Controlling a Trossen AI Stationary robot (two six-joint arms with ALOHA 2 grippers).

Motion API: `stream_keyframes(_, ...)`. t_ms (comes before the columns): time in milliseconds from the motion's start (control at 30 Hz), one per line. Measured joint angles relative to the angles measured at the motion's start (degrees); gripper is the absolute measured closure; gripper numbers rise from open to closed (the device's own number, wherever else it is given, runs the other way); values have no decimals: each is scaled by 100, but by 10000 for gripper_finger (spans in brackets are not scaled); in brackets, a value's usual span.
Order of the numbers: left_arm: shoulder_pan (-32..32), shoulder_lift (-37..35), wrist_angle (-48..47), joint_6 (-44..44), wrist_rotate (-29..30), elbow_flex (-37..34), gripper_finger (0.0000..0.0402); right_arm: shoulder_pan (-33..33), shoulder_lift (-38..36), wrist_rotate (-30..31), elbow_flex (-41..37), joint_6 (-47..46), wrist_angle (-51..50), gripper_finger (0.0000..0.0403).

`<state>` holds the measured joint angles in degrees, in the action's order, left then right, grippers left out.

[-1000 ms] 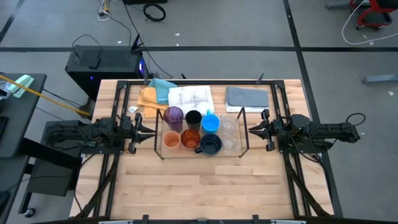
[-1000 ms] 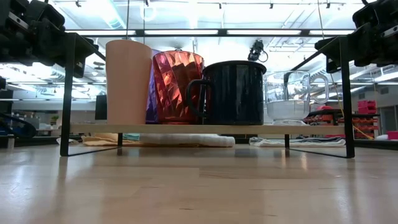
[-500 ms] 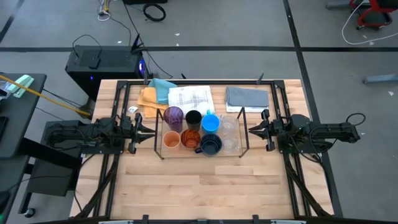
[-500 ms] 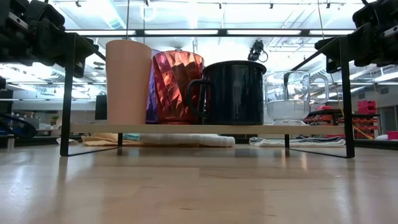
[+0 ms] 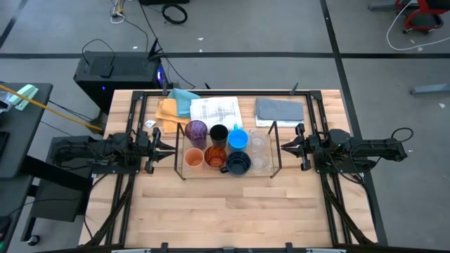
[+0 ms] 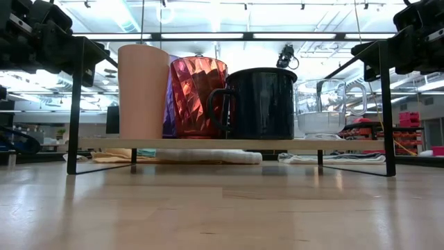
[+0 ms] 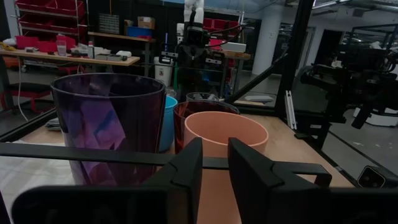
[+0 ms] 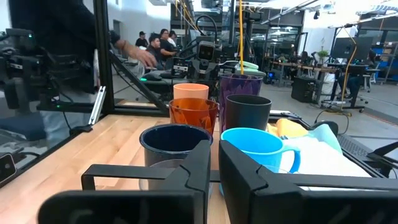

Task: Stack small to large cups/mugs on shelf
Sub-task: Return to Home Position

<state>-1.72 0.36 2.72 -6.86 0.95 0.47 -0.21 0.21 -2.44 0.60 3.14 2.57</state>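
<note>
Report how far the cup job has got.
Done: purple cup, black cup, blue cup, clear glass, orange cup, orange glass and navy mug stand on the shelf. In hand: nothing; left gripper and right gripper sit empty at the shelf's ends. Left: no cup off the shelf.

Grey floor (image 5: 281,28) crossed by dark tape lines surrounds the wooden desk (image 5: 232,211). A black computer case (image 5: 116,70) stands off its far left corner, with loose cables (image 5: 176,13) beyond. Bright ceiling lights (image 6: 128,14) overhead; shelving with red bins (image 7: 43,9); people (image 8: 155,43) at distant benches.
</note>
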Motion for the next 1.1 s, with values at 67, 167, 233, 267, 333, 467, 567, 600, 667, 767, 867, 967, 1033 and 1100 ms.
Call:
stream_keyframes(67, -2, 1, 0, 1, 0, -1, 315, 0, 0, 0, 0, 0, 0, 364)
stream_keyframes(167, -1, 1, 0, 1, 0, 0, 312, 0, 0, 0, 0, 0, 0, 364)
stream_keyframes(233, -1, 1, 0, -1, 0, -2, 313, -1, 1, 0, 0, 0, 0, 364)
stream_keyframes(267, -2, 0, 0, -1, -1, -1, 314, 0, 0, 1, 0, 0, 0, 364)
stream_keyframes(333, -1, 1, 0, 0, 0, -1, 317, 0, 1, 0, 0, 0, 0, 364)
stream_keyframes(467, 0, 1, 0, -2, 0, -2, 322, -2, 0, 0, 0, 0, 0, 364)
stream_keyframes(567, 1, 1, 0, 1, 0, 0, 323, -1, 0, 0, 0, -1, 0, 364)
stream_keyframes(600, -2, 1, 0, 1, 0, -2, 322, 0, 1, 0, 0, 0, 0, 364)
stream_keyframes(667, -1, 1, 0, 1, -1, -2, 320, 0, 1, 0, 0, -1, 0, 364)
stream_keyframes(767, -1, 1, 0, -1, 0, -2, 316, -2, 0, 0, 0, 0, 0, 364)
stream_keyframes(867, -1, 0, 0, -1, -2, -1, 313, 0, 2, 1, 0, -2, 0, 364)
stream_keyframes(967, 0, 1, 0, 0, -1, -1, 313, 0, 2, 0, 0, 0, 0, 364)
stream_keyframes(1033, -2, -1, 0, 1, -2, -2, 315, -2, 0, 0, 0, 0, 0, 364)
stream_keyframes(1100, 1, 1, 0, -1, 0, 0, 318, -2, 2, 0, 0, 0, 0, 364)
